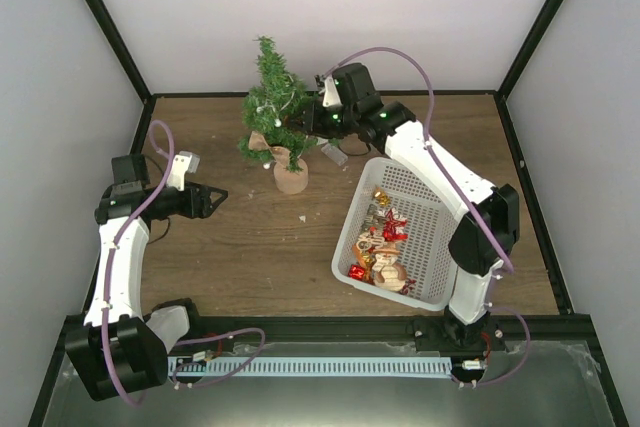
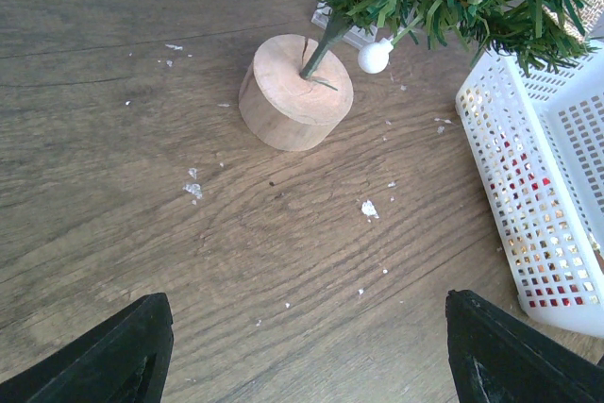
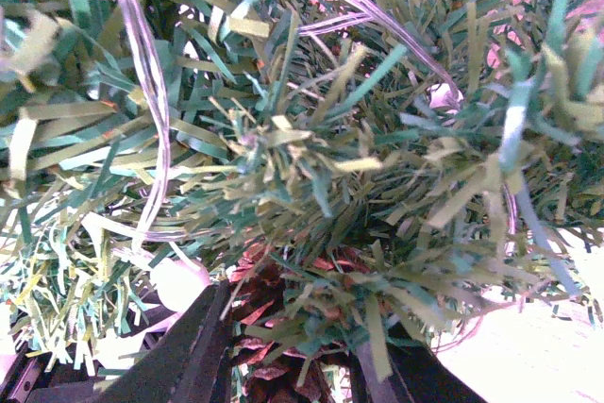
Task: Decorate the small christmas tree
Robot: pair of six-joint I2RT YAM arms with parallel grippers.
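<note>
Pinches a pine cone (image 3: pixel 283 370) inside the small christmas tree (image 1: pixel 272 97) with right fingers (image 3: pixel 193 356), holds left fingers (image 2: pixel 123 356) spread; risks toppling the tree by snagging needles.

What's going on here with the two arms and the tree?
The right gripper is pushed into the branches of the small christmas tree, with a brown pinecone-like ornament between its fingers, apparently gripped. The left gripper hangs open over the table to the tree's left, holding nothing. More ornaments lie in the white basket; the tree already carries a white bauble.
</note>
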